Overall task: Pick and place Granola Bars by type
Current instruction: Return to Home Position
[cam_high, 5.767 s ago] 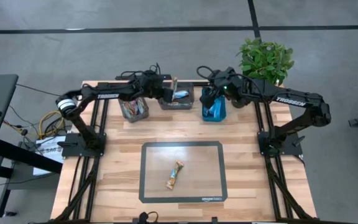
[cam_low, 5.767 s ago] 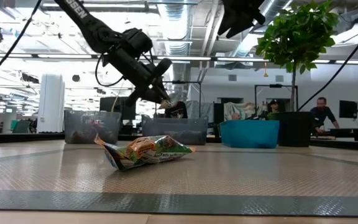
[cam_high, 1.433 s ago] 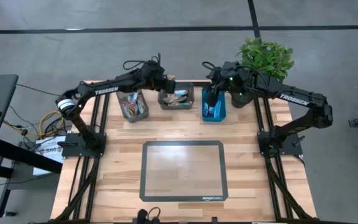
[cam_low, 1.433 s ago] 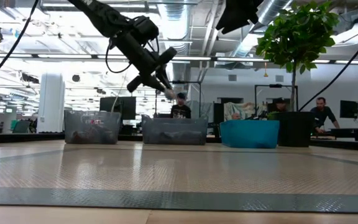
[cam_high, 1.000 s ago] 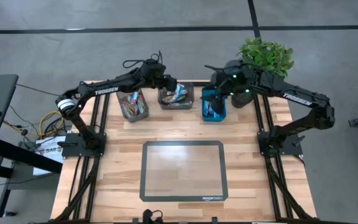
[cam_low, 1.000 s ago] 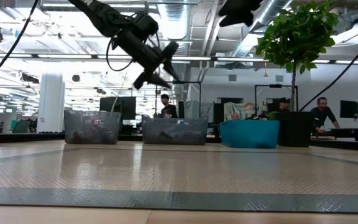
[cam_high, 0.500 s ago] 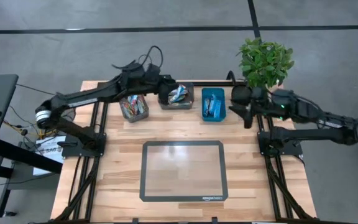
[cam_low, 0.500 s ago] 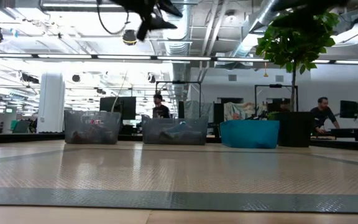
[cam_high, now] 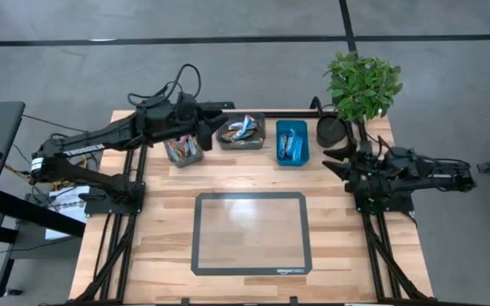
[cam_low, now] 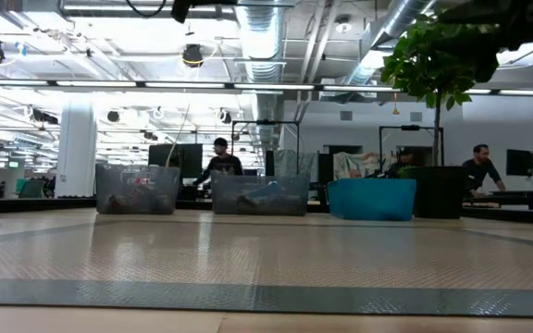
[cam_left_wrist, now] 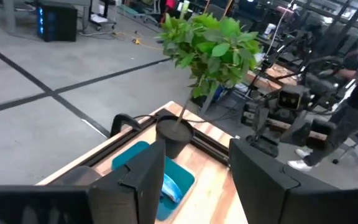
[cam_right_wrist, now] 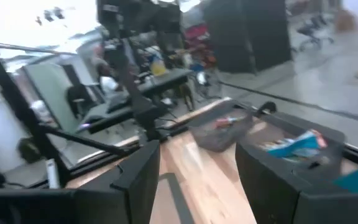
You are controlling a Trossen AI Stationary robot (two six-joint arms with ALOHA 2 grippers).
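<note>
The granola bars lie in three bins along the table's far edge. Multicoloured ones fill the left grey bin (cam_high: 183, 150), mixed ones the middle grey bin (cam_high: 242, 130), and blue ones the blue bin (cam_high: 292, 142). My left gripper (cam_high: 219, 121) hangs open high above the gap between the two grey bins, with nothing between its fingers (cam_left_wrist: 194, 180). My right gripper (cam_high: 334, 161) stands open and bare (cam_right_wrist: 197, 186) at the table's right edge, right of the blue bin. Only the left gripper is above the low view's frame.
A grey-bordered mat (cam_high: 250, 233) lies bare on the table's near half. A potted plant (cam_high: 362, 85) stands at the far right corner, behind my right arm. In the low view the three bins (cam_low: 260, 195) stand in a row, and people move in the room beyond.
My left gripper has risen from over the middle grey bin and drawn back toward the table's left, opening. My right gripper has swung away from the blue bin toward the right edge and a little nearer, its arm folding back, also open.
</note>
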